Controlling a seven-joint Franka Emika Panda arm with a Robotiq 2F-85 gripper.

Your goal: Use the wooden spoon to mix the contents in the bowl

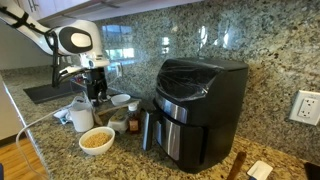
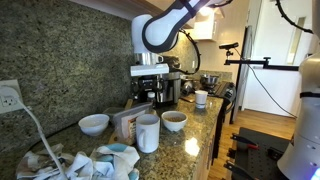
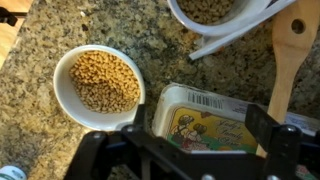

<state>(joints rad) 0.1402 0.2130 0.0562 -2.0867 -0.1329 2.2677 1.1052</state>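
The bowl (image 3: 98,82) is small, round and white, and its tan grain-like contents (image 3: 104,80) form a low heap; it also shows near the counter edge in an exterior view (image 1: 97,140). The wooden spoon (image 3: 290,60) lies on the counter at the right of the wrist view, head toward the top. My gripper (image 3: 201,118) hangs open above a labelled carton (image 3: 215,112), which shows between the jaws. The spoon passes beneath the right finger (image 3: 264,124). Nothing is held. In both exterior views the gripper (image 1: 97,88) (image 2: 160,95) hovers over the counter.
A second white dish (image 3: 180,18) with tan food sits at the top of the wrist view, a pale flat strip (image 3: 235,32) running along its rim. A black air fryer (image 1: 200,105), a white mug (image 1: 82,117) and a wall outlet (image 1: 305,107) stand on or by the granite counter.
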